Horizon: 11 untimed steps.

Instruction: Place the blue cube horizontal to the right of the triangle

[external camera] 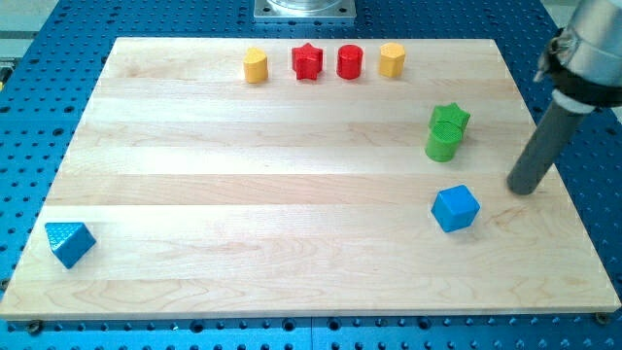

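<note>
The blue cube (455,208) lies on the wooden board (292,194) at the view's lower right. The blue triangle (69,242) lies at the view's lower left corner of the board, far from the cube. My tip (523,189) rests on the board to the right of the cube and slightly above it, a short gap apart and not touching it. The rod slants up toward the view's upper right.
A green star (450,119) and a green cylinder (441,144) sit touching just above the cube. Along the view's top stand a yellow cylinder (256,66), a red star (307,61), a red cylinder (350,62) and a yellow hexagon (392,59).
</note>
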Each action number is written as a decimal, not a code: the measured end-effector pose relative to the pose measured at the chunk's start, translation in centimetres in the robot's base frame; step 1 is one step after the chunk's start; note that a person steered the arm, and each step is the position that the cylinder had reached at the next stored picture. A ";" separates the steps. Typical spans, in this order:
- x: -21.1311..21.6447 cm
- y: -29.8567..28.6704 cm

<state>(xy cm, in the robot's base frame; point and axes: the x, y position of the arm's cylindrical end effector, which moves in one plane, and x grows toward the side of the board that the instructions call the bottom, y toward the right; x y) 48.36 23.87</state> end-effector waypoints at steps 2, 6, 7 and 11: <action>3.7 -6.1; 5.2 -14.8; 2.3 -14.3; 3.1 -33.8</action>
